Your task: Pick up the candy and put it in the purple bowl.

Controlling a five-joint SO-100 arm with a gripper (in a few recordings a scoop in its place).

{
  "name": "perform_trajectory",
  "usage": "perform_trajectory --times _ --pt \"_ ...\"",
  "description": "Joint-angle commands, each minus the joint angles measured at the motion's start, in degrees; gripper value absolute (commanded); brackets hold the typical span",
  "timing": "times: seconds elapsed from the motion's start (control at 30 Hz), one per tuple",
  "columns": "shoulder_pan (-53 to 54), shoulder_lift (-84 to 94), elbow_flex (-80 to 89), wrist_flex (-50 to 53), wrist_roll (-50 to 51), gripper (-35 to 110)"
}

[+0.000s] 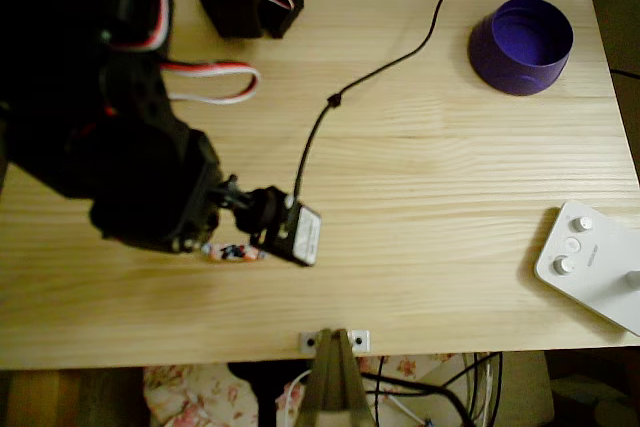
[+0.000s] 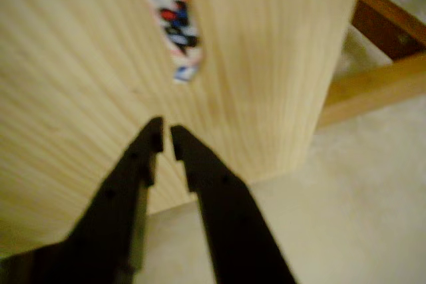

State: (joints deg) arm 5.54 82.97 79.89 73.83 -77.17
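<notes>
The candy (image 1: 232, 252) lies on the wooden table near the front left, partly tucked under the black arm in the overhead view. In the wrist view the candy (image 2: 174, 21) is a blurred pinkish-white wrapper with red and dark marks, lying a short way beyond the fingertips. My gripper (image 2: 166, 139) hovers over the wood with its two black fingers almost together and nothing between them. The purple bowl (image 1: 522, 44) stands empty at the far right corner, well away from the arm.
A white device with knobs (image 1: 590, 262) sits at the right edge. A black cable (image 1: 380, 72) runs across the table's middle to the wrist camera (image 1: 297, 234). The table's front edge (image 2: 299, 154) is close to the gripper.
</notes>
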Motion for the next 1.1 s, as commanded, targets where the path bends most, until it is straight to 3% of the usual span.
perform_trajectory --times 0.0,0.53,1.07 --pt "-0.4 0.4 -6.8 3.4 -2.0 0" --pt "-3.4 -6.2 -15.1 6.5 5.6 3" --pt "-3.3 -9.4 -15.3 6.8 6.6 11"
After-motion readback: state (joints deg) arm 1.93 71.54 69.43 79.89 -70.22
